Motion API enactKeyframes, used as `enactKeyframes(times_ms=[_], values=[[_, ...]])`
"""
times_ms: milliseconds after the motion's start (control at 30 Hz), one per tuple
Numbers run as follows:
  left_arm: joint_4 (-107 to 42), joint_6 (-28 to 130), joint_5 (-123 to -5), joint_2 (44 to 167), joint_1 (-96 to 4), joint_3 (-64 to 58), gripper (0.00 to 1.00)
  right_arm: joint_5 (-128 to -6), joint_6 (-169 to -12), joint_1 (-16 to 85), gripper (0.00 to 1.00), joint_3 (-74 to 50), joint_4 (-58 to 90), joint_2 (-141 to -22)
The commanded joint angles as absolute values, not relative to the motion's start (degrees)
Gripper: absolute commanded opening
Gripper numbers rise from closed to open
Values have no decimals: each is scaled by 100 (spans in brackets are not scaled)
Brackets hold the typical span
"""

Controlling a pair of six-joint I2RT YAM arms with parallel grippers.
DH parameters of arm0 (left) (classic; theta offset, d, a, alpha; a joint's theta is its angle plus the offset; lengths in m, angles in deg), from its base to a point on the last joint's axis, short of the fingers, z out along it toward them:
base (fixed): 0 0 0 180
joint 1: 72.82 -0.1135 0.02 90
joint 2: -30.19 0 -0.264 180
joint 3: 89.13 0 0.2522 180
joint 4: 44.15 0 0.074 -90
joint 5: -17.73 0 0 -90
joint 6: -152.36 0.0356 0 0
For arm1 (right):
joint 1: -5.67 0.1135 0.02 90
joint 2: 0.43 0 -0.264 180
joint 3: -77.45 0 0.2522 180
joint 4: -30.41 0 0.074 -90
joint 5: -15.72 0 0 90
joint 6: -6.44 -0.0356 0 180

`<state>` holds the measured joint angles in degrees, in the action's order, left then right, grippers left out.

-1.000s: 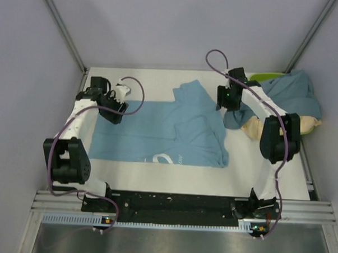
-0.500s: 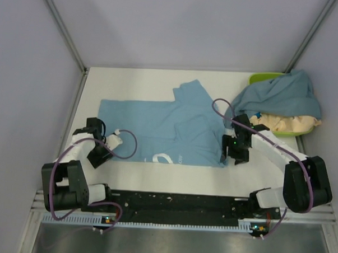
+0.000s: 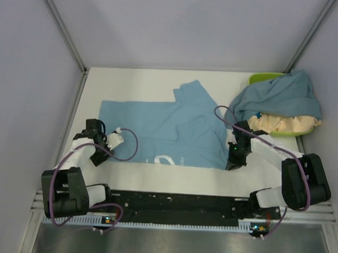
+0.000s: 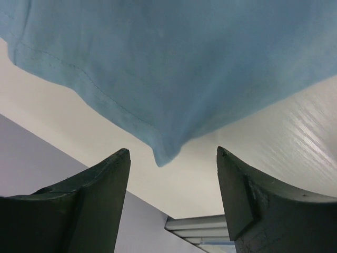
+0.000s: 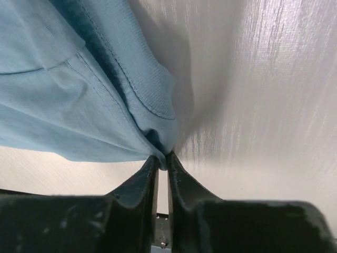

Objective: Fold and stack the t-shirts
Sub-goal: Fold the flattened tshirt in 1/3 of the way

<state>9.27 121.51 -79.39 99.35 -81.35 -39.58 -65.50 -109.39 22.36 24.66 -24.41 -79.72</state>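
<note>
White laminate bench (image 3: 132, 80) carries the light sky-blue cotton t-shirt (image 3: 157, 131) spread flat. A slate-blue shirt (image 3: 282, 100) and a beige one (image 3: 301, 124) are heaped at the far right. The right hand (image 5: 162, 155) has just dropped and pinched shut on the near right corner. The left hand (image 4: 172, 154) gapes empty around the near left corner, so a fold looks imminent.

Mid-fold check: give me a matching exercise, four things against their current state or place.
1 left gripper
2 right gripper
3 sky-blue t-shirt
4 slate-blue t-shirt

A heaped on the lime-green tray
B spread on the table
C fingers open, nothing held
D fingers shut on the sky-blue t-shirt's corner

Pairs: 1-C, 2-D, 3-B, 4-A
</note>
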Motion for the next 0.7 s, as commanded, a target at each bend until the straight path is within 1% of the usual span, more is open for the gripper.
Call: enactKeyframes(times_ms=[0, 33, 67, 133, 167, 233, 367, 533, 667], values=[[-41, 12353, -7615, 9997, -8143, -4170, 68, -6118, -11072, 2307, 1, 2695, -1701, -7875], [-190, 12318, -7571, 10032, -8143, -4205, 63, -6162, -11063, 2307, 0, 2678, -1771, -7796], [-305, 12309, -7570, 10059, -8143, -4258, 52, -6171, -11055, 2298, 0, 2669, -1833, -7726], [-245, 12204, -7570, 10085, -8143, -4276, 16, -6118, -11037, 2281, 0, 2651, -2043, -7568], [-62, 12169, -7553, 10059, -8143, -4241, 0, -6066, -11019, 2272, 0, 2642, -2140, -7462], [456, 12159, -7500, 9893, -8143, -4188, 0, -5891, -11150, 2281, 0, 2642, -2290, -7138], [1677, 12317, -7657, 9086, -8143, -4250, 0, -5371, -11441, 2324, 0, 2336, -3008, -6549], [2865, 12283, -8123, 8539, -8143, -4153, 0, -5695, -11266, 2360, 0, 1791, -4459, -5968], [3113, 12387, -8746, 8275, -8143, -4206, 0, -6012, -11037, 2360, 0, 1482, -5383, -5774]])
